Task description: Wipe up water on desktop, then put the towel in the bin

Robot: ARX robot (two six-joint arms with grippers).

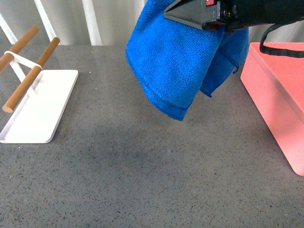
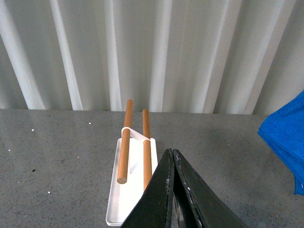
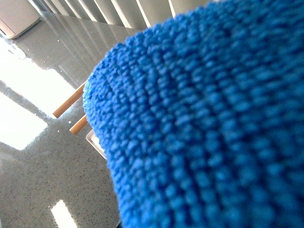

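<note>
A: Where's the towel (image 1: 178, 61)?
B: Hanging above the desk (image 1: 142, 166), just left of the bin (image 1: 278, 95), w/ R arm (image 1: 266, 12) jaws clamped on it. It fills the R wrist view.
A: L arm (image 2: 190, 199)?
B: Jaws pressed together, nothing btwn. It's by the white tray (image 1: 42, 109) w/ wooden bars (image 1: 28, 85), well left of the bin.

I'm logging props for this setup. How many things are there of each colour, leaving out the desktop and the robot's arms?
Blue: 1, the towel
Pink: 1, the bin
White: 1, the tray
Brown: 2, the wooden bars
Total: 5
</note>
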